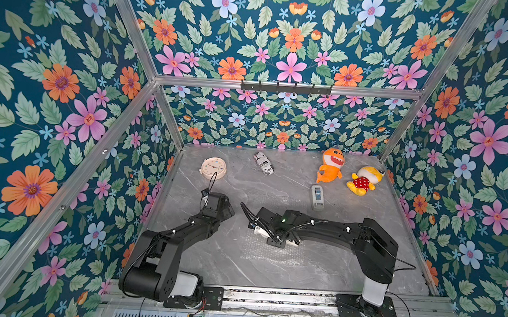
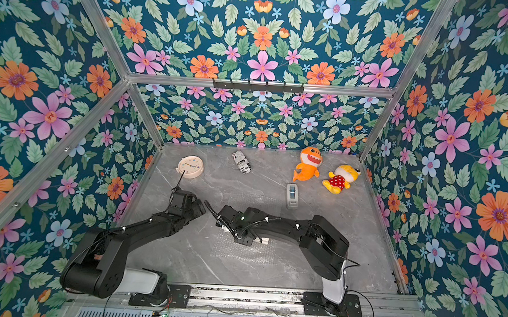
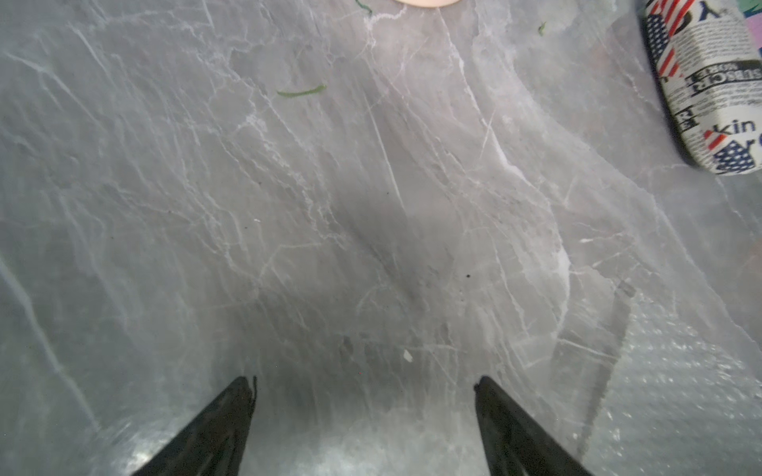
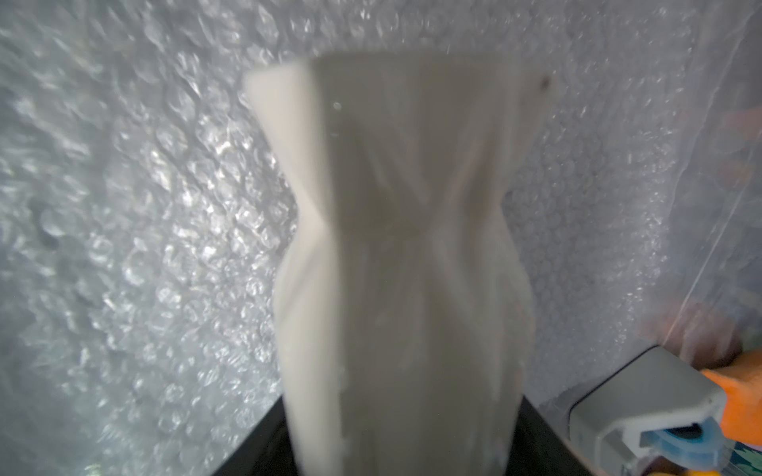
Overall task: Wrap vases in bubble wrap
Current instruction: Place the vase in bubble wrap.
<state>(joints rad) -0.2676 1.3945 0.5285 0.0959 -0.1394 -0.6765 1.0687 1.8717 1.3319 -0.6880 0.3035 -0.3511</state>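
Pinched by your right gripper (image 4: 396, 445), the vase (image 4: 396, 230) lies over the bubble wrap (image 4: 144, 247), unwrapped; your left gripper (image 3: 365, 381) gapes empty.

Vase (image 4: 396, 247) over bubble wrap (image 1: 271, 254); tape dispenser (image 1: 317, 197) behind it, rightward; clock (image 1: 213, 168) back left

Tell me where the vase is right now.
The vase lies sideways over the bubble wrap near the table's middle, gripped by the right end effector, on the robot's side of the grey tape dispenser.
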